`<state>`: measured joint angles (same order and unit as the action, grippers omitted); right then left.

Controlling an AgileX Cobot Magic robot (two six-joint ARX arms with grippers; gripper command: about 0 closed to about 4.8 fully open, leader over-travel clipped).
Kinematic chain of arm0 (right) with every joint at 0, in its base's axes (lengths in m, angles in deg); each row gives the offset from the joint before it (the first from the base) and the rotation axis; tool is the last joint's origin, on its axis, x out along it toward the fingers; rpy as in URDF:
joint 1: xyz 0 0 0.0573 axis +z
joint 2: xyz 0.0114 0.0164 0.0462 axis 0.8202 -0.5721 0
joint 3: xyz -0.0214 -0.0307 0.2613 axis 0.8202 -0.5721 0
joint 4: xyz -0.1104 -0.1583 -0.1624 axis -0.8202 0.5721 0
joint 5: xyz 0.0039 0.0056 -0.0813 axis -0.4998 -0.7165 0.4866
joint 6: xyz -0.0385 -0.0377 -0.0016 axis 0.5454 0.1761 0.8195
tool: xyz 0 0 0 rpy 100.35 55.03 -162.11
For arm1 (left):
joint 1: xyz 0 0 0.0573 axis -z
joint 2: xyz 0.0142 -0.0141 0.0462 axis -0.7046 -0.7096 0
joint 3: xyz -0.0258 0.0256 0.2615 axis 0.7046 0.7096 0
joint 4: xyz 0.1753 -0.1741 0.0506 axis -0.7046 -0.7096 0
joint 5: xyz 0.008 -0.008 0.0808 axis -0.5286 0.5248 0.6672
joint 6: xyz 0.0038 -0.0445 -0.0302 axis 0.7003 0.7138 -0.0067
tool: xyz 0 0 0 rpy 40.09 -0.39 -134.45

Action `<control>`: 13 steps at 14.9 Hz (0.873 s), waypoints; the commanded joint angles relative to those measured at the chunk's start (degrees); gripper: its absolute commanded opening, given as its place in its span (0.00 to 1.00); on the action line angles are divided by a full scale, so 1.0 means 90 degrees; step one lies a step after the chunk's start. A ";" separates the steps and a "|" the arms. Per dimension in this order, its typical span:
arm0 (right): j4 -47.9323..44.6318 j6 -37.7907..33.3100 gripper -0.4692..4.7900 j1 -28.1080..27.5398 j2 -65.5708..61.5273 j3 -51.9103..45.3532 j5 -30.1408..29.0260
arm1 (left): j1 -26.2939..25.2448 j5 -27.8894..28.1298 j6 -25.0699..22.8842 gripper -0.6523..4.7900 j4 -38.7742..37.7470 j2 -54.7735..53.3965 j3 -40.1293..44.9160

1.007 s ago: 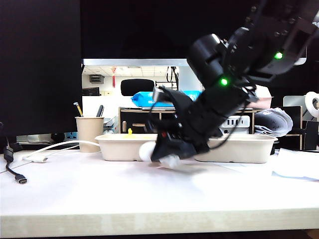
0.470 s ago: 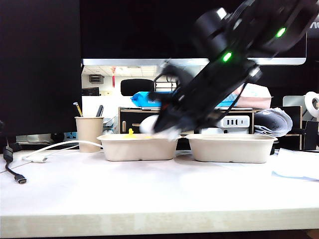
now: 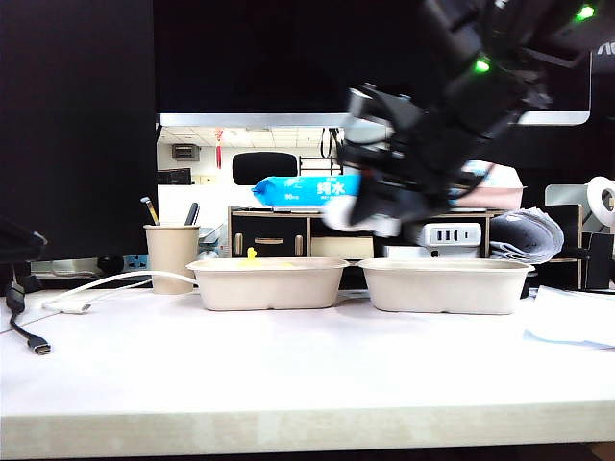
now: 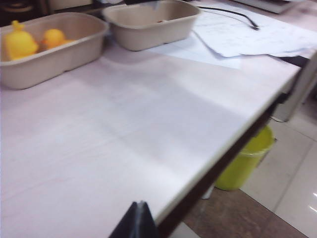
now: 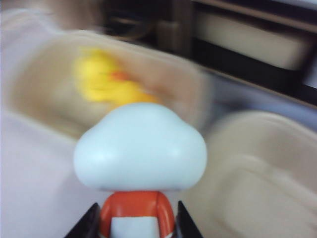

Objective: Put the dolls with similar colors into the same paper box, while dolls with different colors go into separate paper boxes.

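We are holding the white rounded figure with orange marks [image 5: 140,153] pinched in the right gripper [image 5: 133,218], hovering above the gap beside the empty right beige pulp tray [image 3: 445,285]; the left gripper [image 4: 136,223], apparently closed and empty, is moving far off.

A pale table [image 3: 288,384] is filling the near view, with a dark monitor [image 3: 77,125] standing at left. Far behind, a black chair [image 3: 264,167] and cabinet [image 3: 269,235] are sitting under ceiling lights. A yellow bin [image 4: 247,163] is standing on the tiled floor [image 4: 292,193].
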<state>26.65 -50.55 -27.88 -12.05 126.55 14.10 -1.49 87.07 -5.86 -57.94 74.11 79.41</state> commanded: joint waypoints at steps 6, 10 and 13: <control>0.0194 0.0168 0.29 -0.0882 0.0022 0.0027 0.0860 | 0.0313 -0.0022 -0.0024 0.11 0.0046 -0.0556 -0.0005; 0.0236 0.0146 0.48 -0.0986 -0.0015 0.0029 0.0840 | 0.0304 -0.0022 -0.0024 0.11 0.0041 -0.0449 -0.0005; 0.0255 0.0119 0.53 -0.0986 0.0002 0.0029 0.0838 | 0.0087 -0.0024 -0.0024 0.11 0.0046 -0.0187 -0.0005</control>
<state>29.46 -49.37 -36.75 -12.40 126.55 21.73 -0.05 86.93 -5.88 -57.94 72.19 79.41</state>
